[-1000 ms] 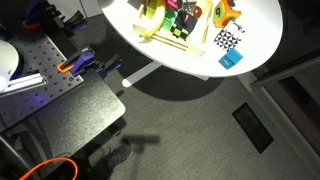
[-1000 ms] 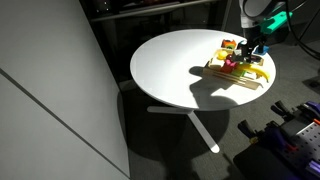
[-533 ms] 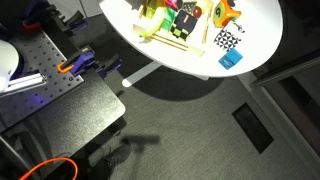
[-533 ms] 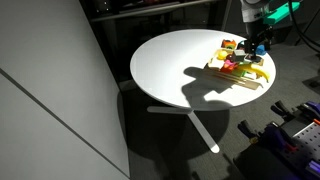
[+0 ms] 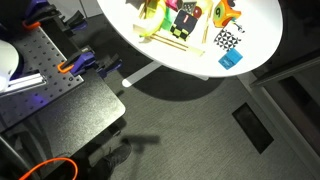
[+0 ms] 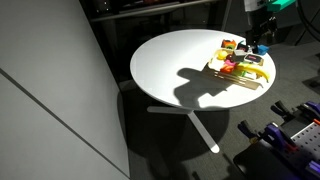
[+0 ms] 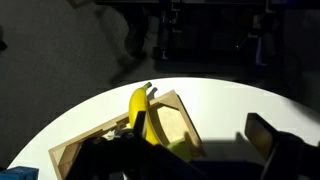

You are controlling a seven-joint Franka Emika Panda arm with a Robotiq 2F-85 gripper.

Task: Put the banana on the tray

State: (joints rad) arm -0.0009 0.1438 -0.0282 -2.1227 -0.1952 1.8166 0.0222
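Banana lies on the tray, lengthwise along one side, far tip at the tray's far rim. In the wrist view it's straight ahead of my gripper and below it; dark blurred shapes along the bottom edge cover its near end. In an exterior view the banana shows as a yellow curve at the tray's outer end, and my gripper hangs above that end, clear of it. Fingers apart or together: apart.

Counts: one banana, one tray, one round white table. One orange-and-yellow toy, one checkered card and one blue block, all three on the table off the tray, near its end. A cluster of coloured toys in red, pink and green sits on the tray just beside the banana; the exact number can't be made out. That cluster crowds the tray's inner part.
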